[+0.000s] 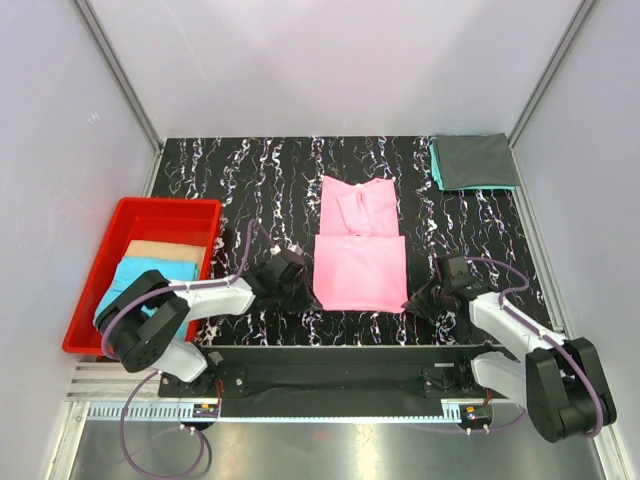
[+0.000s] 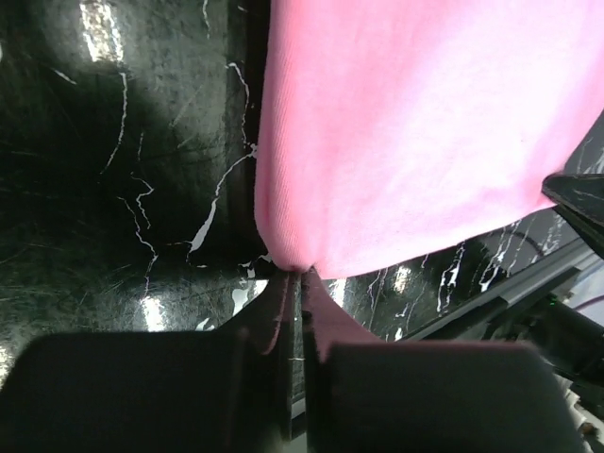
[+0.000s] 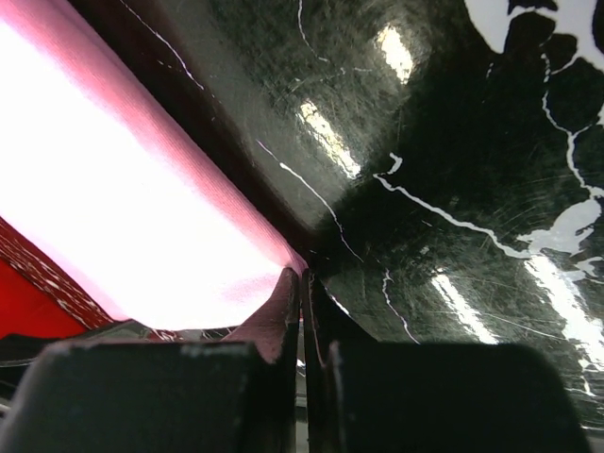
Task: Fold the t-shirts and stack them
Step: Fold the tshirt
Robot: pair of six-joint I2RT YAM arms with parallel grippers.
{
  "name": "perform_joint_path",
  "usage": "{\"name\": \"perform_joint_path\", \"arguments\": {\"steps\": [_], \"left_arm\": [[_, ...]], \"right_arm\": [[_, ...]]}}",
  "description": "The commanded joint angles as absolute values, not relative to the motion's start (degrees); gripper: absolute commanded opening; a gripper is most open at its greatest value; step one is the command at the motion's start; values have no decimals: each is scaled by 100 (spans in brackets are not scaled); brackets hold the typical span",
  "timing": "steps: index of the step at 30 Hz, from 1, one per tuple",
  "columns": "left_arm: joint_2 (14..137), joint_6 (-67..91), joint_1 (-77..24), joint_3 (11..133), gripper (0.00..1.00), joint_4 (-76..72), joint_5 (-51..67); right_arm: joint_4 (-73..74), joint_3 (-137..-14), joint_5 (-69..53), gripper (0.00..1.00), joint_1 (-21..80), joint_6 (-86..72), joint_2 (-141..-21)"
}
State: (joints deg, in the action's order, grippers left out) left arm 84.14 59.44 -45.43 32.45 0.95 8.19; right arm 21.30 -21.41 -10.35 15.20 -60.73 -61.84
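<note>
Step in hand: folding the pink t-shirt [image 1: 358, 265], which lies flat in the middle of the table [image 1: 250, 180], sleeves already turned in at its far end. The left gripper [image 2: 300, 288] is pressed together on the shirt's near-left corner, with cloth pinched between its fingers. The right gripper [image 3: 302, 283] pinches the near-right corner likewise. A dark grey t-shirt [image 1: 478, 160] sits folded on a teal t-shirt [image 1: 436, 170] at the far right corner. Judgement: the next move calls for drawing both corners evenly along the table toward its near edge without either pinch slipping.
</note>
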Motion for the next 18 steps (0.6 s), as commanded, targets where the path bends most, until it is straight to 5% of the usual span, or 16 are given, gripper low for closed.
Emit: {"name": "perform_joint_path", "arguments": {"steps": [1, 18], "left_arm": [[8649, 5687, -4641, 3252, 0, 1115, 290], [6636, 6073, -5879, 4043, 0, 3234, -676]], "right_arm": [[2486, -2249, -984, 0, 1503, -5757, -6047], [4781, -3058, -1520, 0, 1556, -5160, -3692]]}}
